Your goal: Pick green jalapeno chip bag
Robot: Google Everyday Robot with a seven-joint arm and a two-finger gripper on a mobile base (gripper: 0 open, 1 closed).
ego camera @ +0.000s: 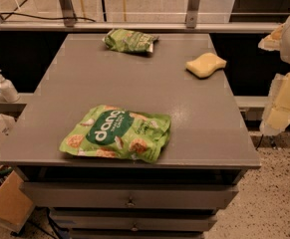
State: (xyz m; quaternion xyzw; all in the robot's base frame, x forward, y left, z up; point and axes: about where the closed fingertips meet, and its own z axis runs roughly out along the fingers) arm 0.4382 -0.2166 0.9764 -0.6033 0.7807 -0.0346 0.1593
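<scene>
grey table (134, 83) lies left of the gripper (283, 101), which hangs outside the table's right edge, off the top; it is spread wide. drawers (129, 195) sit below the front edge, down-left of it. large green dang bag (115, 132) lies far left, close to the front edge. green jalapeno chip bag (129, 40) lies far left at the back edge, well apart from the gripper, bare top between. yellow sponge (206, 64) is nearest, just inside the right edge. soap bottle (5, 86) stands beyond the left edge.
</scene>
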